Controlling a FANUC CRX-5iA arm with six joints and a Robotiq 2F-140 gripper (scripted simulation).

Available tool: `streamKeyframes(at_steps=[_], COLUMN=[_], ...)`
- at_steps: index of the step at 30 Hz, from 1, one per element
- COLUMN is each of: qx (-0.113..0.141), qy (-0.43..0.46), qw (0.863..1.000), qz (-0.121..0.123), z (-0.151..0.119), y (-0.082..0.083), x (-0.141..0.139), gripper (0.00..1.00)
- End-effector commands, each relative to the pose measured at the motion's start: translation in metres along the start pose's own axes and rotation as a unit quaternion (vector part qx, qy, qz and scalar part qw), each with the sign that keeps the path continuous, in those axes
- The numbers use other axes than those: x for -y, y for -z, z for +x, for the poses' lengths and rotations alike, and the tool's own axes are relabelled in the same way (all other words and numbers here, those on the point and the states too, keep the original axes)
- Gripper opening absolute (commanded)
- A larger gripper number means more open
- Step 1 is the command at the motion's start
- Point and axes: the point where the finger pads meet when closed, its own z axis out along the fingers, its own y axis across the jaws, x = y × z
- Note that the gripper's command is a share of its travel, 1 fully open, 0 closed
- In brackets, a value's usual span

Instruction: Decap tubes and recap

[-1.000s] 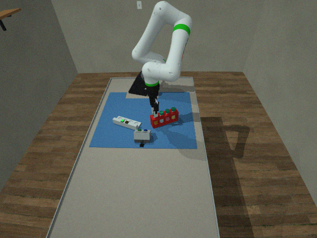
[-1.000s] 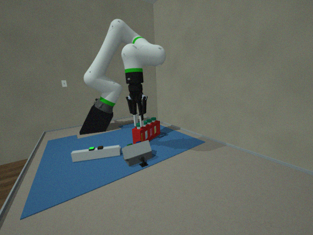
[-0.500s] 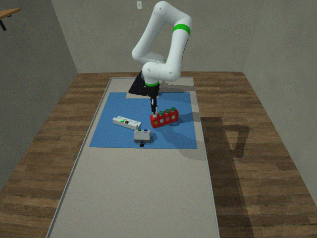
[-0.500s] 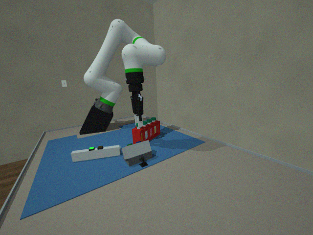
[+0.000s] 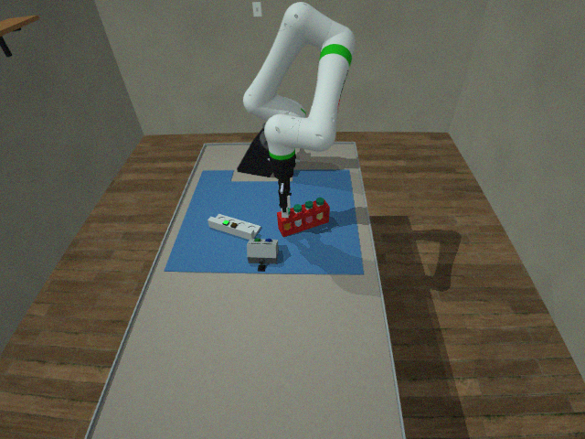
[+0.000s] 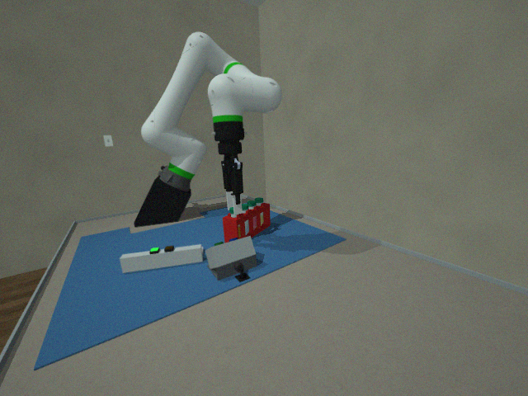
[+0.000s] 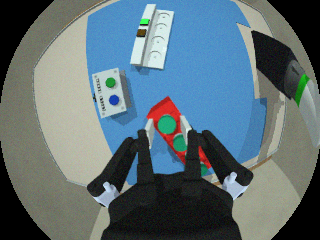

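Green cap (image 7: 167, 122) on the end tube of the red station (image 7: 158, 108) sits between the partly opened gripper (image 7: 168, 136), apparently ungripped. Regripping off-centre could cock the cap or tilt the tube.

No lettering can be read anywhere: faint marks beside the two keys on the small grey desk (image 7: 108, 92) are too blurred to make out, and the red decapping station (image 5: 303, 219) and the white cap tray (image 5: 234, 225) show no legible numbers.
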Motion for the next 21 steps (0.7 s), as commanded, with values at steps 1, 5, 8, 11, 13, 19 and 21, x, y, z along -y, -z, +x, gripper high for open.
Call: streamKeyframes(at_steps=[1,5,8,11,13,19,21], qx=[0.0,0.0,0.0,0.0,0.0,0.0,0.0], qy=[0.018,0.098,0.157,0.216,0.255,0.332,0.369], qw=[1.0,0.995,0.988,0.976,0.967,0.943,0.929], qz=[0.0,0.0,0.0,0.0,0.0,0.0,0.0], z=[0.0001,0.0001,0.0001,0.0001,0.0001,0.0001,0.0001], y=[0.0004,0.0004,0.0004,0.0004,0.0004,0.0004,0.0004], x=[0.0002,0.0002,0.0002,0.0002,0.0002,0.0002,0.0002], gripper=[0.35,0.35,0.35,0.35,0.35,0.35,0.35])
